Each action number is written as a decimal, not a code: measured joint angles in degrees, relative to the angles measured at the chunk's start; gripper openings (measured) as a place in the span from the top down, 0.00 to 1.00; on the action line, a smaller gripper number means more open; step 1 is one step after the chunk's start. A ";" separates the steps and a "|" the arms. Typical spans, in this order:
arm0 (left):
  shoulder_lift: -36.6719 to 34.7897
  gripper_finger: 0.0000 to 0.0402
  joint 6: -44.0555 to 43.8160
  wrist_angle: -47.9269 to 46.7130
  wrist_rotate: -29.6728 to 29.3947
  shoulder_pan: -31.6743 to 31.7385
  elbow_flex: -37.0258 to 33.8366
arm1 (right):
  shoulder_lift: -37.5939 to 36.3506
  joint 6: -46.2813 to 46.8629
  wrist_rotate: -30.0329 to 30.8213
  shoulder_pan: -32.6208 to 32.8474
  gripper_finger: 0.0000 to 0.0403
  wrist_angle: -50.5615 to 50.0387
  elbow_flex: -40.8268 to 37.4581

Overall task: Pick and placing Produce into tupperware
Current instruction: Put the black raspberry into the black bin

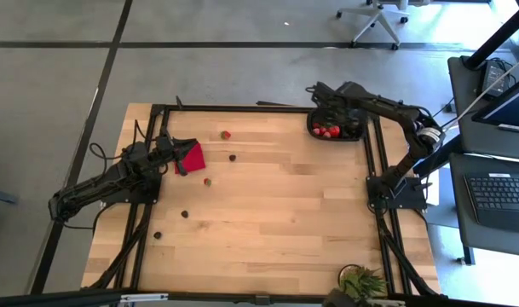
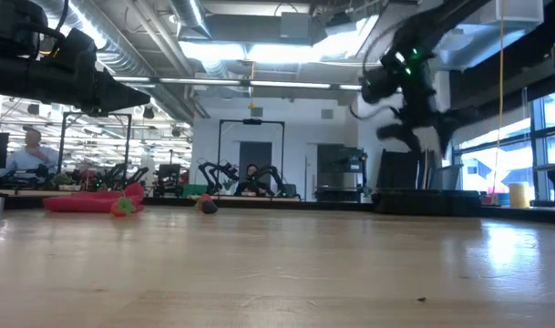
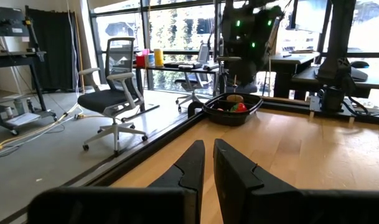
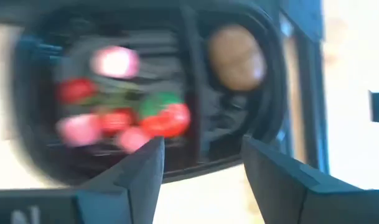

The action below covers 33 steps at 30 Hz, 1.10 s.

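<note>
Grey concrete floor [image 1: 242, 68] w/ dark tape lines. Office chair [image 3: 111, 93] by tall windows [image 3: 170, 25], daylight coming in. Desk w/ laptop [image 1: 502, 192] beside the wooden table [image 1: 276, 230]. Ceiling has ducts [image 2: 140, 55] & bright strip lights [image 2: 250, 50]; person [image 2: 29, 150] seated far back.

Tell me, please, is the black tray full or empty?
Partly filled: the black tray holds several red strawberries and one brown lump in a side compartment.

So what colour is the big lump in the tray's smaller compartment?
Brown, like a potato, in the black tray; right wrist view shows it best.
</note>
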 joint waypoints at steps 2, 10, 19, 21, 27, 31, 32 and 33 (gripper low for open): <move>0.00 0.93 0.02 -0.01 0.00 -0.01 0.02 | 0.00 -0.28 0.02 2.53 0.46 0.24 3.49; 0.00 0.93 0.02 -0.02 0.00 -0.02 0.02 | -0.04 -11.37 0.02 14.82 0.47 19.44 12.47; 0.00 0.93 0.02 -0.02 -0.02 -0.02 0.00 | 3.11 -25.12 -2.66 25.58 0.47 55.95 10.07; 0.01 0.93 0.02 0.00 -0.02 0.00 0.00 | 4.52 -27.79 -2.80 27.96 0.47 57.25 10.07; 0.00 0.93 0.04 -0.02 -0.02 -0.02 0.00 | 11.78 -32.27 4.02 35.15 0.47 57.75 10.02; 0.00 0.93 0.04 0.00 -0.02 -0.01 0.02 | 16.79 -33.91 11.99 39.86 0.47 57.92 9.94; 0.00 0.93 0.04 -0.01 -0.02 -0.02 0.02 | 17.66 -33.44 12.63 40.91 0.47 57.95 9.68; 0.01 0.93 0.04 -0.01 -0.02 -0.01 0.02 | 18.22 -33.31 12.92 41.86 0.47 58.74 8.98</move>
